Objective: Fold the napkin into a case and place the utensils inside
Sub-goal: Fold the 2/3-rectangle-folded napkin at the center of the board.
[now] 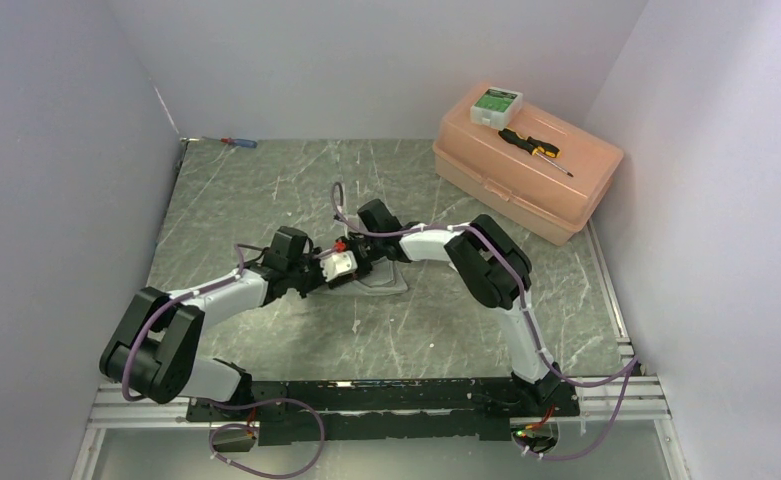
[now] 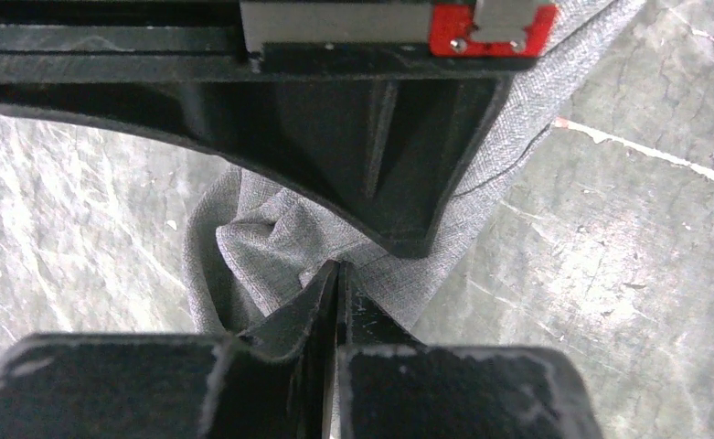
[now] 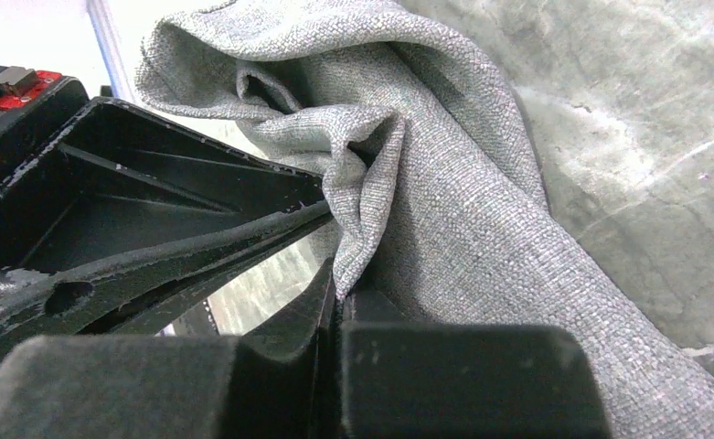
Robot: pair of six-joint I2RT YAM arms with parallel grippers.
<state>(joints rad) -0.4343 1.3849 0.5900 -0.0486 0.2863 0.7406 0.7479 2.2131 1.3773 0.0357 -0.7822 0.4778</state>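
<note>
While the left tool and right tool each pinch a fold of the soft grey cloth napkin, bunched mid-way on the marbled surface, the closed peach plastic box bears a black-and-yellow screwdriver and a white-green packet on its lid.

no words, brands, numbers or signs can be read in any of the three views. the small white box on top of the pink case has a green panel on its lid (too small and blurred to tell whether it bears print).
</note>
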